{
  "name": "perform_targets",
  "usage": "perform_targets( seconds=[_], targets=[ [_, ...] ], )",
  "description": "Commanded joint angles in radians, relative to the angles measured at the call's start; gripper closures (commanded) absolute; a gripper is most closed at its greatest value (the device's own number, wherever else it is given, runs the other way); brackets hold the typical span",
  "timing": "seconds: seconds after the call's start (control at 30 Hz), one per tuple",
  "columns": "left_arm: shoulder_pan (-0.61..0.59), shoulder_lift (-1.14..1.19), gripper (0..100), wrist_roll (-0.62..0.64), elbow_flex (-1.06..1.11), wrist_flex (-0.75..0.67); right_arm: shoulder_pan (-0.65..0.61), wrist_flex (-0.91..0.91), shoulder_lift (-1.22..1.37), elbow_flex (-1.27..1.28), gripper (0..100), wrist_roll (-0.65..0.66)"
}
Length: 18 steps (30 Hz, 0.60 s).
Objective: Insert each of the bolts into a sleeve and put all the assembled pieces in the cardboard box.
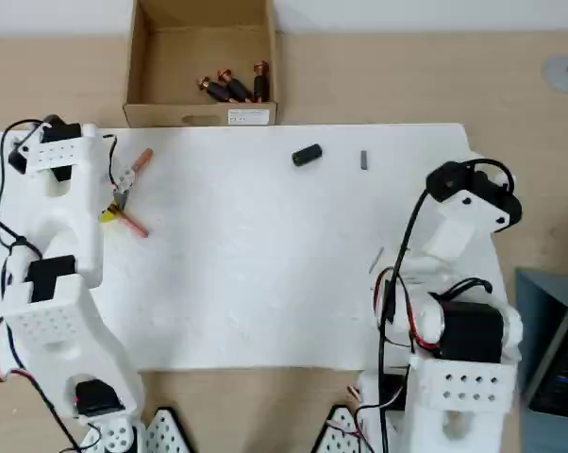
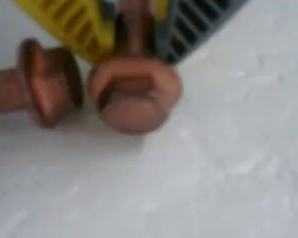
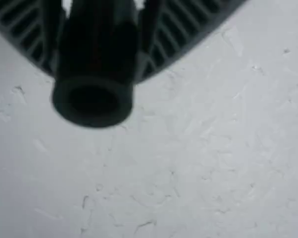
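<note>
Left claw (image 2: 134,20) is closed around a copper bolt (image 2: 133,94), with a second bolt (image 2: 45,82) lying just beside it on the white sheet (image 1: 265,274). Right claw (image 3: 97,29) grips a black sleeve (image 3: 92,99). On the desk (image 1: 378,75), the cardboard box (image 1: 171,57) holds three assembled pieces (image 1: 233,87); a loose sleeve (image 1: 307,156) lies on the sheet nearby

The white sheet (image 1: 246,264) on the counter (image 1: 378,75) lies open across the centre of the frame, between the left arm (image 1: 62,236) and the right arm (image 1: 454,283). At upper centre a black sleeve (image 1: 307,156) and a small grey piece (image 1: 364,159) lie before the cardboard box (image 1: 152,57), whose near wall rises at the sheet's top edge. Two bolts (image 1: 131,225) sit close by the left arm.
</note>
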Motion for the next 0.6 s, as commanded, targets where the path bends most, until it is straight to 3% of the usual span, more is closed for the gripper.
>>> perform_targets(
  seconds=[0.0, 0.3, 0.57],
  targets=[
    [-0.005, 0.002, 100, -0.006, -0.015, 0.011, 0.004, -0.021, -0.012, 0.001, 98.9, 0.012],
    [0.015, -0.082, 100, -0.057, -0.054, 0.098, 0.008, -0.012, -0.013, -0.056, 98.9, 0.084],
    [0.115, -0.387, 100, -0.176, -0.012, 0.206, 0.010, -0.003, -0.013, -0.134, 98.9, 0.238]
  ],
)
